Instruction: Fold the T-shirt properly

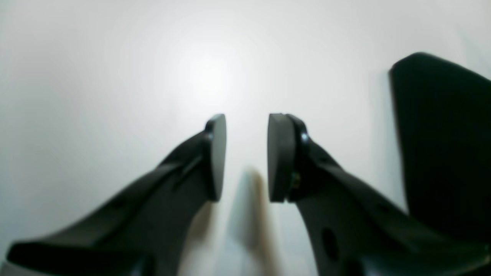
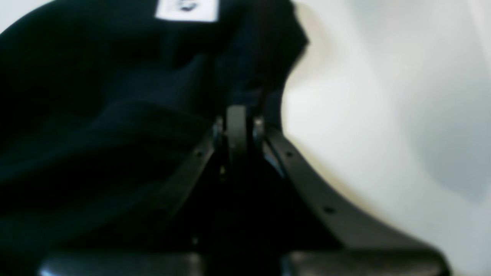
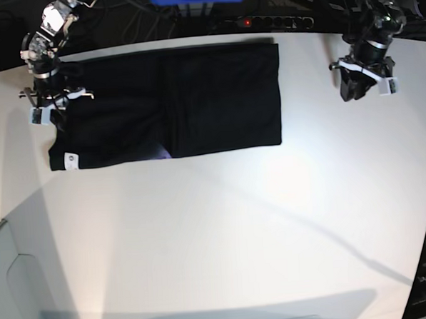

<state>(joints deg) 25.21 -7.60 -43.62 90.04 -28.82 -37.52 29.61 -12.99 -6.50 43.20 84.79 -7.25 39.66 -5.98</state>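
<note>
Step in hand, as judged: edge of the large plain black cloth T-shirt (image 3: pixel 174 104) is pinched by the right gripper (image 2: pixel 236 115), pads pressed together on a fold of fabric. Grip should be checked as catching all layers before lifting; cloth to be carried over low & level so no creases get dragged in. Left gripper (image 1: pixel 245 157) is held part-spread, nothing in it, well apart from the shirt. Shirt is laid flat as a wide rectangle at far side of the white table (image 3: pixel 224 237), already partly folded; small white tag (image 3: pixel 69 159) shown at near corner, bit of purple print at near edge
</note>
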